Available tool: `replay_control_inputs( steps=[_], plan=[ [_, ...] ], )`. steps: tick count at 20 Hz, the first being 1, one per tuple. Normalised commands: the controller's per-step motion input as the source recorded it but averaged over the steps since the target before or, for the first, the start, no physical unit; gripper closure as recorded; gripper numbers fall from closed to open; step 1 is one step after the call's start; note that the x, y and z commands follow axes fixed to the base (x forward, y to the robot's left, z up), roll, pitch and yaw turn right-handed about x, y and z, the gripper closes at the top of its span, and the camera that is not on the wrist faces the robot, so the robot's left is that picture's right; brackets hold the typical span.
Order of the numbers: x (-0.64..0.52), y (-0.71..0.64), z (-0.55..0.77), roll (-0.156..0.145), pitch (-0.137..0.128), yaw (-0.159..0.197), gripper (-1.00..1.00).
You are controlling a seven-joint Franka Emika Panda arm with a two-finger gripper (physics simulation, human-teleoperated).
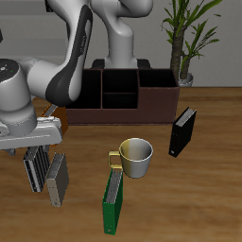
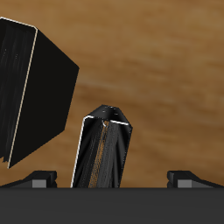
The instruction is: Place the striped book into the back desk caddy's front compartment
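Brown wood-grain tabletop (image 1: 203,180), potted plant (image 1: 186,38) behind; gripper (image 1: 36,149) spread wide over the striped book (image 1: 38,168); no legible writing.

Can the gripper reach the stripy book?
Probably yes: the open gripper hangs just above the striped book, nothing between them, though the grey book stands close beside it.

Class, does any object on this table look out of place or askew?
Nothing looks spilled or damaged. The striped book stands upright under the pincer, beside the grey book; the caddy sits squarely at the back.
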Motion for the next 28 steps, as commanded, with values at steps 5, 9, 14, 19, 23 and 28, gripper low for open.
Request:
replay_control_inputs(
  steps=[5, 9, 14, 19, 23, 28],
  plan=[
    [0.01, 0.07, -0.1, 0.011, 0.016, -0.006, -1.0],
    [0.0, -0.03, -0.11, -0.006, 0.014, -0.013, -1.0],
    [0.02, -0.1, -0.12, -0.034, 0.019, -0.005, 1.0],
    [-0.05, 0.0, 0.01, 0.0, 0.001, 0.014, 1.0],
    [-0.02, 0.01, 0.04, 0.002, -0.001, 0.006, 1.0],
    [-0.02, 0.02, 0.13, -0.002, -0.014, 0.007, 1.0]
  ],
)
